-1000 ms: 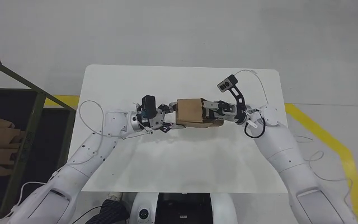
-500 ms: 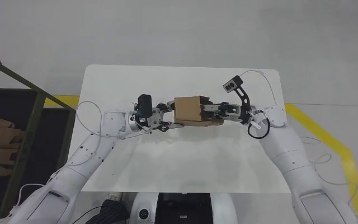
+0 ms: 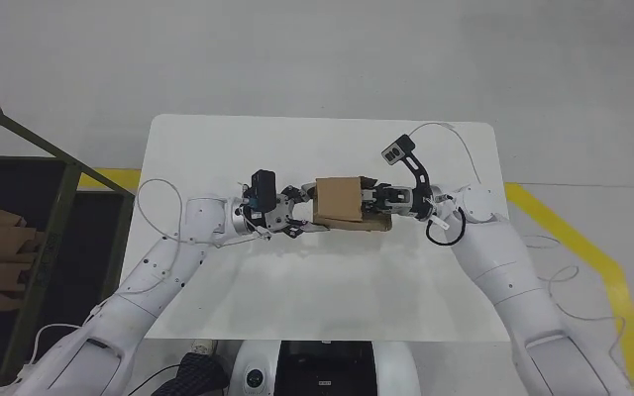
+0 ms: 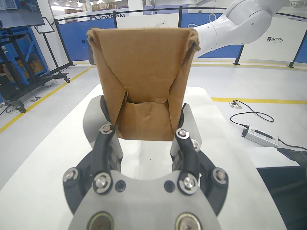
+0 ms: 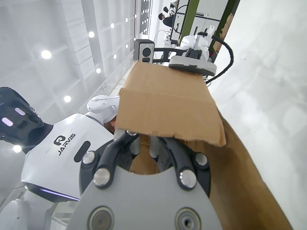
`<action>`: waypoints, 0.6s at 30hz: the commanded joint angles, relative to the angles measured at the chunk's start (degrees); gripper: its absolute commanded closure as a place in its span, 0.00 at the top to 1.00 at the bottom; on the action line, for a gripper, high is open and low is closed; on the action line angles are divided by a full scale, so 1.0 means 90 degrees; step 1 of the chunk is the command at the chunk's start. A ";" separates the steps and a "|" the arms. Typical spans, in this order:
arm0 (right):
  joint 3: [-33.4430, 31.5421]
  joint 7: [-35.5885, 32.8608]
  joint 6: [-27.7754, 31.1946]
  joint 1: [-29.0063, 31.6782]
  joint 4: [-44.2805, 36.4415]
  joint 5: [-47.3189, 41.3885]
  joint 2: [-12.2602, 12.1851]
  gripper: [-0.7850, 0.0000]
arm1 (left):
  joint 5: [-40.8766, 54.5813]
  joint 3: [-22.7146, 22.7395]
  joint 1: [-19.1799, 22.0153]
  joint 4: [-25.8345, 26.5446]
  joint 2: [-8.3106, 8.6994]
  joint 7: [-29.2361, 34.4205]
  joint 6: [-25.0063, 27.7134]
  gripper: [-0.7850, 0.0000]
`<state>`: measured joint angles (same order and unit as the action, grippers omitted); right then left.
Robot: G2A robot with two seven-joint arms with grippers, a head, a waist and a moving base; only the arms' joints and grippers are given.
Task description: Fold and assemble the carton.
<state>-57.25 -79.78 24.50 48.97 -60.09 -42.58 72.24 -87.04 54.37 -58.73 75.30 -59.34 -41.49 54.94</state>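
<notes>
Swinging back inward, the right gripper (image 5: 144, 144) sits in the carton's (image 3: 339, 201) unfinished open end, grip unclear. Left gripper (image 4: 146, 123), spread wide, clamps the folded end.

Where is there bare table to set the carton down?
Widest free patch: table between the carton and the near edge. A bare strip also runs behind the carton to the far edge. The middle is crowded: left gripper and right gripper flank the carton.
</notes>
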 commanded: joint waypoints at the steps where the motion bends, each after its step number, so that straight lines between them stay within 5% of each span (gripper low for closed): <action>1: 0.0057 0.0018 0.0018 -0.0022 0.0024 -0.0028 0.0029 0.00 | -0.0002 -0.0005 0.0007 0.0026 0.0000 0.0037 0.0030 0.42; 18: 0.0325 -0.0276 -0.0275 -0.0024 0.0122 -0.0778 0.0233 0.00 | 0.0120 0.0057 -0.0004 0.0425 0.0018 0.0540 0.0170 0.45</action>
<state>-54.31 -82.02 22.26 48.70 -59.06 -49.04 74.27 -86.02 54.79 -58.79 78.87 -59.20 -37.03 56.52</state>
